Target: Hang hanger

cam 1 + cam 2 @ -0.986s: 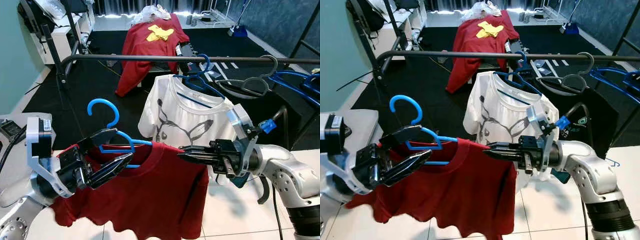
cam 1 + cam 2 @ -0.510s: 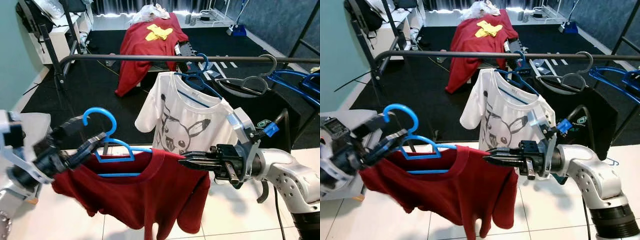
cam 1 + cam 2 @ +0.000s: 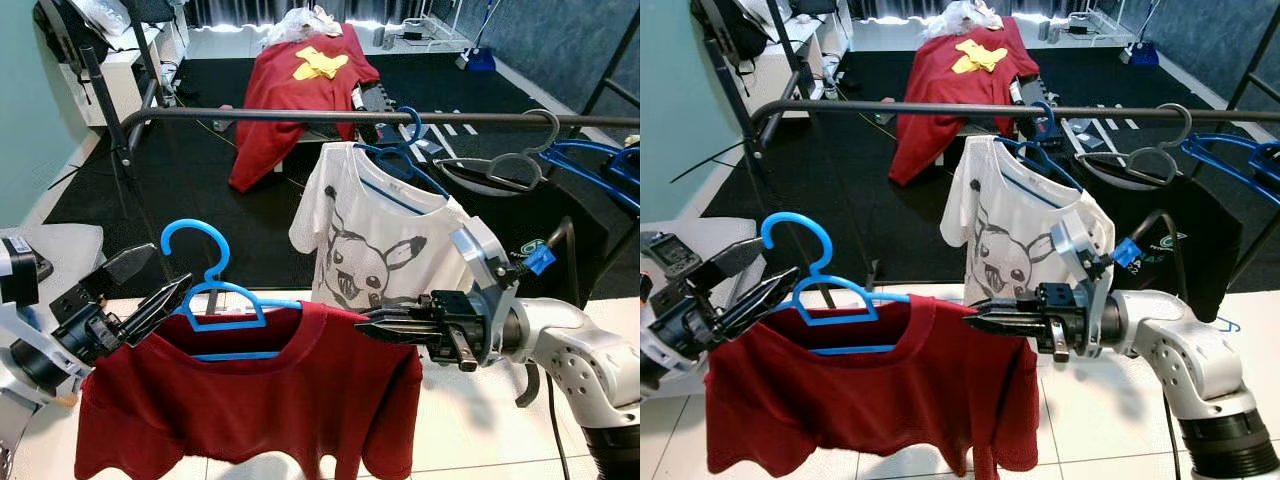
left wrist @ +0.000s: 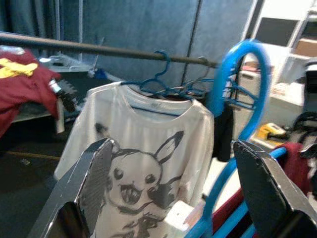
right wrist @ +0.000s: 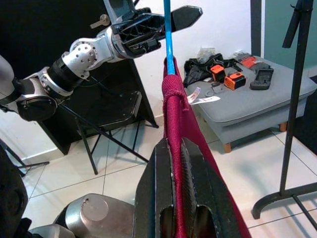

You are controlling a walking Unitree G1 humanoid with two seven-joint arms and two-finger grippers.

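Leveled red shirt (image 3: 250,400) pinched by right hand (image 3: 372,325)

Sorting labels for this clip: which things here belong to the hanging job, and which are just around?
Job:
bright blue plastic hanger
dark red T-shirt on it
dark metal clothes rail
left gripper
right gripper

Just around:
white cartoon-print T-shirt
grey hanger
grey padded bench

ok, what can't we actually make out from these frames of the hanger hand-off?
- Right end of the dark clothes rail: cut off by the head views' edge.
- Right arm of the blue plastic hanger: covered by the red T-shirt where the right gripper pinches it.
- Left gripper: head views don't settle whether its open fingers touch the hanger.
- Hanger hook, left wrist view: blurred, very close.
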